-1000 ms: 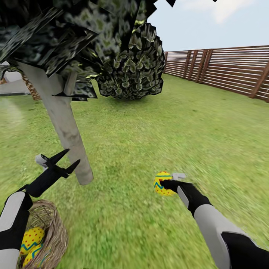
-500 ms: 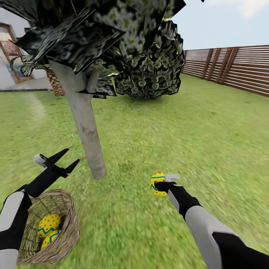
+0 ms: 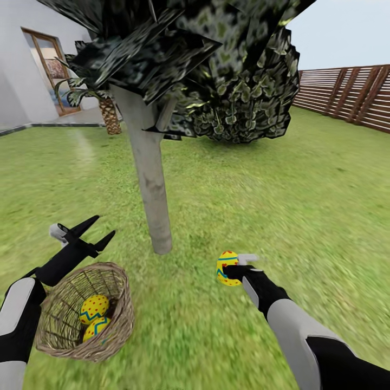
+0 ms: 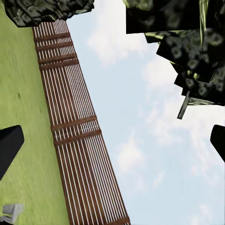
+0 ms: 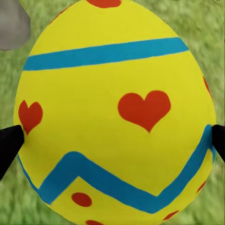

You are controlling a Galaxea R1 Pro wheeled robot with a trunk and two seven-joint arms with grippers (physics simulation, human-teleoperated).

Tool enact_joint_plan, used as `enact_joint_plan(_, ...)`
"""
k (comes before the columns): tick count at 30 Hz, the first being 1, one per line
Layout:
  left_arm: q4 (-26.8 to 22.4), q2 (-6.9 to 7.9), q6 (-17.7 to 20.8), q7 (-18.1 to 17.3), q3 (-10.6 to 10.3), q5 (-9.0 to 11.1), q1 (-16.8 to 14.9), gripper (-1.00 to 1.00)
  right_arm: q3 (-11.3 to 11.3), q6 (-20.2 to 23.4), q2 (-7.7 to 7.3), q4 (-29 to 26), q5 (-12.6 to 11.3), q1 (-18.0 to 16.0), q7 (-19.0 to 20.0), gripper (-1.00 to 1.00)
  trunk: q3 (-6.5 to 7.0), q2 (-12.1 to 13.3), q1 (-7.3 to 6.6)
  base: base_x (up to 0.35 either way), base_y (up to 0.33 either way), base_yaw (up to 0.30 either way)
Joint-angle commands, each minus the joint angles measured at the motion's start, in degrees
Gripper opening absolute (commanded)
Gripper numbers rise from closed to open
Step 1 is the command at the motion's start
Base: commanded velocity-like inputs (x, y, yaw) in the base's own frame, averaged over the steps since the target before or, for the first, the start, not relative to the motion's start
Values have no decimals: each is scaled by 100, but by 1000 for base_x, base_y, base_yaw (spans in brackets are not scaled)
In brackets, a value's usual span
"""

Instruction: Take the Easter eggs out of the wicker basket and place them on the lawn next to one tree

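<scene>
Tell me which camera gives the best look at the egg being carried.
The right wrist view: the held egg looms close, showing blue bands, red hearts and dots, gripped between the right end effector's fingertips. The head view shows it small, partly hidden by the right end effector.

Bright, even daylight throughout, flat and nearly shadowless. The lawn smears into blur toward the head view's lower edges. The tree crown looks blocky and pixelated. No glare anywhere.
</scene>
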Motion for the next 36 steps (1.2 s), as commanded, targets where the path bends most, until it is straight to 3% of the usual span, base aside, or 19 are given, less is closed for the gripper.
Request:
enact_joint_plan(1, 3, -1, 29, -28, 6, -20, -5, 100, -45, 33, 7, -13, 57, -1, 10, -100, -8, -2, -1, 0, 0, 269)
enact_joint_plan(20, 2, -6, 29, -28, 6, -16, -5, 100, -41, 32, 92, 84, 69, -1, -8, -100, -66, -2, -1, 0, -300, 267)
enact_joint_plan(25, 10, -21, 29, -28, 6, -12, -4, 100, -25, 20, 135, 221, 95, -1, -8, -100, -67, -2, -1, 0, -136, 32)
enact_joint_plan(27, 11, -27, 29, -28, 6, -12, -5, 100, 280, -87, 135, 246, 103, -1, 3, -100, -67, -2, -1, 0, -4, 1)
enact_joint_plan(29, 11, -31, 29, -28, 6, -12, -3, 100, 410, -199, 154, 281, 106, -1, 2, -100, -67, -2, -1, 0, -1, 131)
enact_joint_plan(36, 9, -31, 29, -28, 3, -12, -5, 100, 451, -230, 164, 321, 110, 34, -13, -100, -67, -2, -1, 0, 0, 281)
